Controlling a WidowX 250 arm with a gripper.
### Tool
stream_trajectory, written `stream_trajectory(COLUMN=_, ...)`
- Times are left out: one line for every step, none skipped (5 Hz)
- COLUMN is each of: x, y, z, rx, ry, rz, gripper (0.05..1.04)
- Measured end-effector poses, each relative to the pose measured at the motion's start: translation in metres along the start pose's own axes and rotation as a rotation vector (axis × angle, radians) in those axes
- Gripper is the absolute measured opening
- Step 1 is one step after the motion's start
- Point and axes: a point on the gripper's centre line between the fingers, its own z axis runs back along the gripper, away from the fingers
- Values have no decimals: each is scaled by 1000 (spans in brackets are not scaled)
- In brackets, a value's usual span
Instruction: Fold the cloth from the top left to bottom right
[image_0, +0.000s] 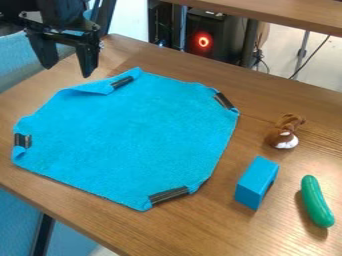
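Note:
The black gripper (67, 70) hangs at the upper left, above the table's back left edge and up and left of the cloth; its two fingers stand apart with nothing between them. A blue cloth (133, 135) lies spread on the table, its corners turned in. Black clips or bands sit on the cloth at the top, the right, the bottom and the left. Near the top clip (122, 82), a small flap of cloth is folded over.
On the wooden table (294, 100), a brown and white toy animal (286, 134), a blue block (257, 182) and a green toy cucumber (315, 201) lie right of the cloth. A wooden shelf (287, 12) crosses the upper right.

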Motion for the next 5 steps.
stream_trajectory(x=-3, y=-1, z=-11, rx=-4, ry=29, rz=0, gripper=1001)
stream_trajectory(x=6, y=-8, z=-17, rx=40, ry=-38, rz=-58, gripper=1001)
stream_trajectory(x=22, y=-12, z=-21, rx=107, ry=-113, rz=-76, gripper=1001)
stream_trajectory(x=45, y=-15, z=-46, rx=155, ry=-97, rz=-58, gripper=1001)
stream_trajectory(x=70, y=-19, z=-65, rx=199, ry=-77, rz=-30, gripper=1001)
